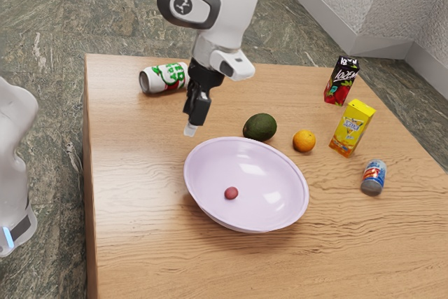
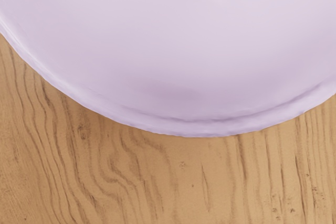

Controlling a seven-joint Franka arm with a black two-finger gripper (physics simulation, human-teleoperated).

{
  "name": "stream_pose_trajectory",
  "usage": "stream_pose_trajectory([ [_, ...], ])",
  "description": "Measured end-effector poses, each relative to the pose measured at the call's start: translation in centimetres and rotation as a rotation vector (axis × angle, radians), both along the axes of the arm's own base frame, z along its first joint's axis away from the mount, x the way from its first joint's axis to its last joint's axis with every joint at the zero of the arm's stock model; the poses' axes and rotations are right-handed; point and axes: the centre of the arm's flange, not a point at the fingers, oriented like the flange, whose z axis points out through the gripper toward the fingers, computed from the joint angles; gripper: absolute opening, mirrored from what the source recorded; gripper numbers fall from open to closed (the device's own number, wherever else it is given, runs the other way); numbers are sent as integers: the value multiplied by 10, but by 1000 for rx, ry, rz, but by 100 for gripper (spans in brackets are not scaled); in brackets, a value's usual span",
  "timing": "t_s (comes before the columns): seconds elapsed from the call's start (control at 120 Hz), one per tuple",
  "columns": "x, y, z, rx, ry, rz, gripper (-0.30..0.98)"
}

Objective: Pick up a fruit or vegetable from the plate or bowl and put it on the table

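1. The table point(image 1: 140, 243) was biggest, and it held everything up.
2. The arm point(image 1: 231, 5) reached over it from the exterior view's left, so it could get to the food.
3. The bowl point(image 1: 269, 201) sat flat, its round wall there to stop food from rolling away.
4. The claw point(image 1: 190, 130) hung in the air near the bowl's rim, maybe to line up first. I could not tell if it was wide or narrow.
5. The big can point(image 1: 164, 78) lay on its side by the table's far edge. A bump might roll it.
6. The yellow box point(image 1: 352, 129) and black box point(image 1: 341, 82) stood up on their flat bottoms, the black one nearer the far corner.
7. The avocado point(image 1: 260, 127), small can point(image 1: 374, 178) and orange point(image 1: 304, 141) were outside the bowl, so they weren't the ones to pick.
8. The red berry point(image 1: 232, 193) was smallest. It was inside the bowl, so the claw likely had to go over it, then down.
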Motion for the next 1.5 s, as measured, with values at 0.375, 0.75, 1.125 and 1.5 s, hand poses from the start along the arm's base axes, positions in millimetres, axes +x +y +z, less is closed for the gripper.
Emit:
stream_pose_trajectory([
  [0.375, 30, -99, -43, -3, -18, 9, 67],
  [0.75, 76, -82, -72, 14, -15, 155, 66],
  [1.125, 97, -42, -90, 25, 11, 273, 66],
  [1.5, 99, -57, -112, 42, 46, 264, 66],
])
